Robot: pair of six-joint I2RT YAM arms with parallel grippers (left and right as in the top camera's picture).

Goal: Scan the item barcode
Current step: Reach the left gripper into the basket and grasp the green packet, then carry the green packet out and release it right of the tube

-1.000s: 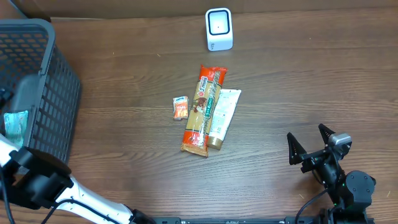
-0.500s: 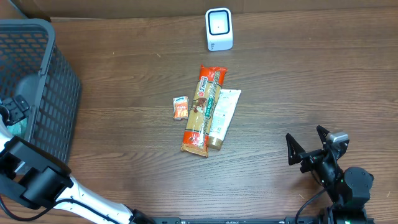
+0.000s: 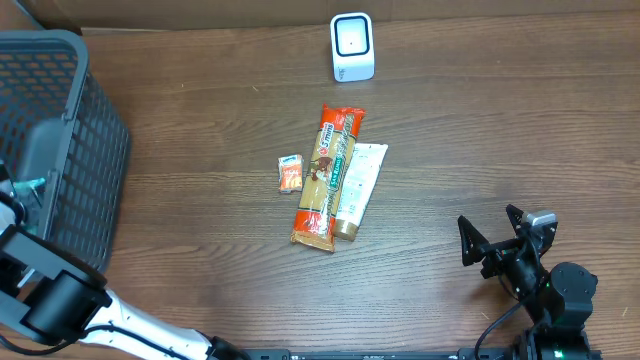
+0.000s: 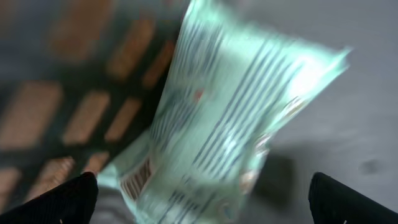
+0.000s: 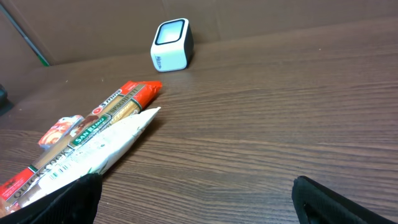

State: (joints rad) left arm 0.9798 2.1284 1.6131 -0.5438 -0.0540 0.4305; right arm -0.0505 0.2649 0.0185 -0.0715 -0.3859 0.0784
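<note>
Tabletop of dark brown wood grain (image 3: 200, 270) fills the overhead view, bounded along the upper edge by a plain cardboard wall (image 3: 200, 12). A dark mesh basket (image 3: 90, 150) occupies the upper left of the frame. A small white scanner (image 3: 352, 46) stands at top centre, close to the wall, its window facing up and forward.

Three items lie together at the centre of the table, well apart from the scanner. These are a long orange packet (image 3: 328, 180), a white pouch (image 3: 360, 185) touching its right flank, and a small orange packet (image 3: 290, 174) just beside its left flank.

The right gripper (image 3: 492, 238) sits low in the lower right of the overhead frame, clear of every item. Its jaws are spread wide and hold nothing. In the right wrist view its two dark fingertips (image 5: 62, 199) frame the bottom corners, with the three items at left and the scanner at upper centre.

The left gripper (image 4: 202, 202) reaches into the basket at the far left edge. Its jaws are likewise spread wide, one fingertip in each bottom corner of the left wrist view. A pale teal packet (image 4: 230, 118) lies between and beyond them on the grey basket floor, blurred, with a barcode near its lower left corner. Contact with the fingers cannot be determined.
</note>
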